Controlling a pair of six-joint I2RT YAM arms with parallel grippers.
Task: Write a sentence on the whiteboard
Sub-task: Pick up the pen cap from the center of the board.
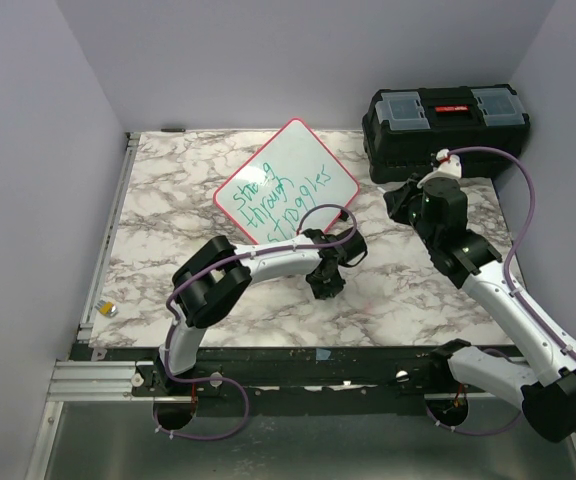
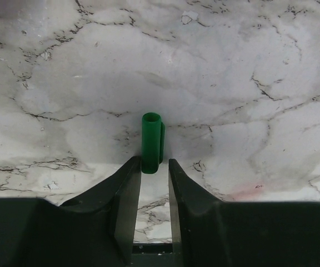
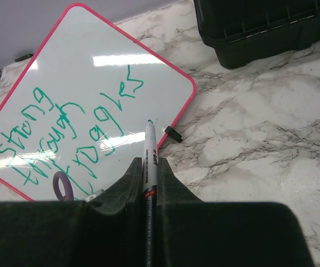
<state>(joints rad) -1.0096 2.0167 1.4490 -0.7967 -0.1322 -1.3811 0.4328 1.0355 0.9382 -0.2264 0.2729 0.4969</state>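
Note:
The whiteboard point(image 1: 286, 185) lies tilted on the marble table, pink-framed, and also fills the upper left of the right wrist view point(image 3: 104, 72). The sentence point(image 1: 273, 200) is in green in three lines, "strong through struggles" point(image 3: 65, 133). My right gripper point(image 3: 150, 164) is shut on a white marker point(image 3: 150, 147), whose bare green tip hangs over the board's lower right edge. It hovers to the right of the board point(image 1: 400, 198). My left gripper point(image 2: 151, 164) stands open over the marble, below the board point(image 1: 326, 285). A green marker cap point(image 2: 151, 142) has its near end between the fingertips, ungripped.
A black toolbox point(image 1: 446, 122) stands at the back right, near my right arm. A small black piece point(image 3: 173, 134) lies by the board's right edge. A small yellow and silver object point(image 1: 108, 308) sits at the table's left edge. Walls close in the back and both sides.

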